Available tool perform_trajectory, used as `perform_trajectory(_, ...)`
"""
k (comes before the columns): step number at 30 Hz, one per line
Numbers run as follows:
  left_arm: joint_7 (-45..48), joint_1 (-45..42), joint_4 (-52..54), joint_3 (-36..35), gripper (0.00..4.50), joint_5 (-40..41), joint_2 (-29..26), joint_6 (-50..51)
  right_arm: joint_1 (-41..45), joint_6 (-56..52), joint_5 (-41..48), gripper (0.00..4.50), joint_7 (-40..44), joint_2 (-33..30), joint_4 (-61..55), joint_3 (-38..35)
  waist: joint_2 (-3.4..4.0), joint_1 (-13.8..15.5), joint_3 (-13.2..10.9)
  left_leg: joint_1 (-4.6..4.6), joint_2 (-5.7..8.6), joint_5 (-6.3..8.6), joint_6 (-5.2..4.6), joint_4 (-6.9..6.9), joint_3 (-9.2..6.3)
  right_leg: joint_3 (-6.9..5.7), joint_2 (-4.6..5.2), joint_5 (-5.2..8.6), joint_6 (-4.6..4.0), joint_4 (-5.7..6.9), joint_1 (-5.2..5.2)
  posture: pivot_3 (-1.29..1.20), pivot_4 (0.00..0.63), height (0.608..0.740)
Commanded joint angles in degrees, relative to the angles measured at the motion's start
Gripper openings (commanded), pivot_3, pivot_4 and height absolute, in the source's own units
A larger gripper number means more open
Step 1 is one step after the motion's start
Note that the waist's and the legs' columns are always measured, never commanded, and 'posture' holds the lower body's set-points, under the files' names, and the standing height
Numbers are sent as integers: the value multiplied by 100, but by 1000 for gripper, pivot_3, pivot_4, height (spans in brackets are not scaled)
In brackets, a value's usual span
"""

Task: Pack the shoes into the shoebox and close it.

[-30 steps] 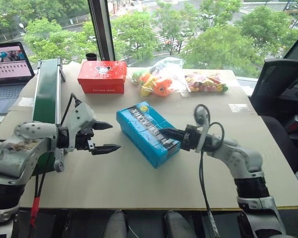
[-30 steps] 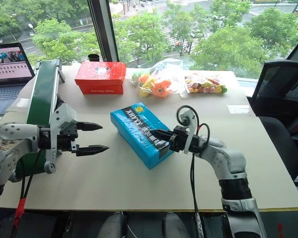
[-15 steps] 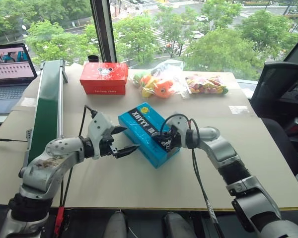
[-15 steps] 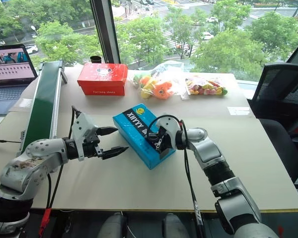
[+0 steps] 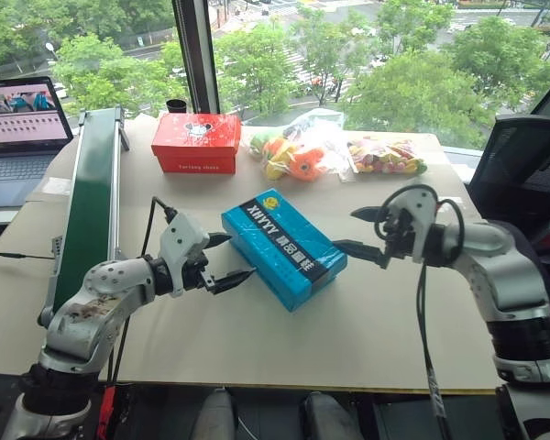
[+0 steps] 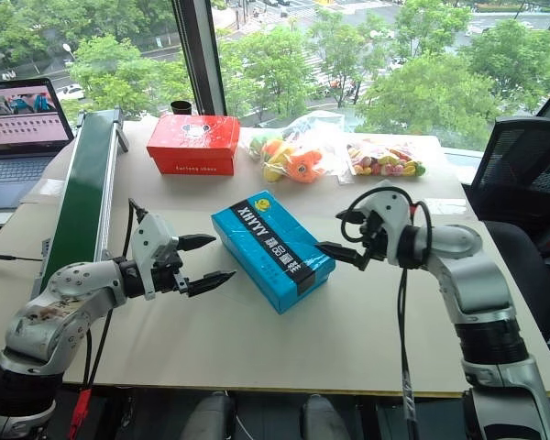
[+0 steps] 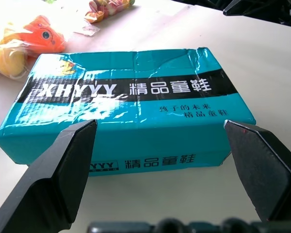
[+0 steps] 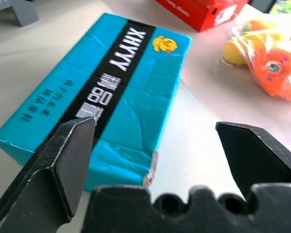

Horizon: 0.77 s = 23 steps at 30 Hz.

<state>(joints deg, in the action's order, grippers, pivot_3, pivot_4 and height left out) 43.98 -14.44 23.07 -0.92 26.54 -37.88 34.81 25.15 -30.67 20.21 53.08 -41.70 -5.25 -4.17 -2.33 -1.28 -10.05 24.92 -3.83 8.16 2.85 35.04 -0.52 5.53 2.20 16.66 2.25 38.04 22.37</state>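
The bright blue shoebox [image 5: 282, 246] lies shut in the middle of the table, its black band of white lettering facing up. The shoes are hidden. My left gripper [image 5: 241, 256] stands open just off the box's left long side, fingertips pointing at it without touching. My right gripper [image 5: 345, 229] is open too, a short way off the box's right side. The left wrist view looks at the box [image 7: 136, 111] between spread fingers [image 7: 63, 165]. From the right wrist the box [image 8: 111, 92] shows past the left finger [image 8: 63, 160].
A red-orange box [image 5: 196, 142] stands at the back left beside a green conveyor [image 5: 90, 197] and a laptop [image 5: 18, 128]. Two clear bags of toys [image 5: 298, 151] [image 5: 385, 156] lie at the back. A black chair [image 5: 522, 165] stands off the table's right edge.
My right gripper, shut over the right part of the box's top before, has opened and drawn away to the right. The left gripper has edged closer to the box, still open.
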Motion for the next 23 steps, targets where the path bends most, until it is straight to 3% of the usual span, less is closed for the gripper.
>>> perform_trajectory(1, -315, 219, -53, -81, 4500, -252, 211, -379, -582, -152, 175, 4480, -260, -206, -216, -791, 0, 12, 0, 0, 0, 0, 0, -1, 0, 0, 0, 0, 0, -1, -1, 0, 150, 739)
perform_trajectory(4, -927, 421, -257, -69, 4500, -580, 718, -722, -1033, -285, 512, 4480, -634, 114, -213, -1337, 0, 39, 0, 0, 0, 2, -3, -2, 0, 0, 1, 0, 0, -5, -2, 0, 150, 739)
perform_trajectory(9, -2252, 878, -807, -174, 4500, -1222, 1913, -1583, -1682, 247, 698, 4480, -1652, 1158, 12, -2213, -1, 27, 3, -6, 1, 2, -3, 8, 0, 2, 1, -1, 1, 0, -12, 0, 150, 739)
perform_trajectory(12, -2480, 1171, -1091, 55, 4500, -1485, 2307, -2000, -1765, 589, 855, 4480, -2229, 1775, 280, -2664, 4, 6, 5, -10, 1, 2, -3, 9, 0, 4, 1, -1, 0, 3, -12, 0, 150, 739)
perform_trajectory(20, -2951, 1600, -2390, 177, 4500, -2170, 2676, -3137, -2670, 2274, -539, 4480, -2602, 2405, 811, -1550, 58, 1, 39, -18, 4, 2, -3, 0, 5, 8, 1, 0, 2, 1, -12, 0, 150, 739)
perform_trajectory(23, -3069, 1666, -2656, 130, 4500, -2236, 2739, -3346, -2685, 2514, -553, 4480, -2746, 2550, 964, -1487, 70, -28, 53, -28, 4, 2, -2, -1, 9, 13, 1, 8, 15, 0, -16, 0, 150, 739)
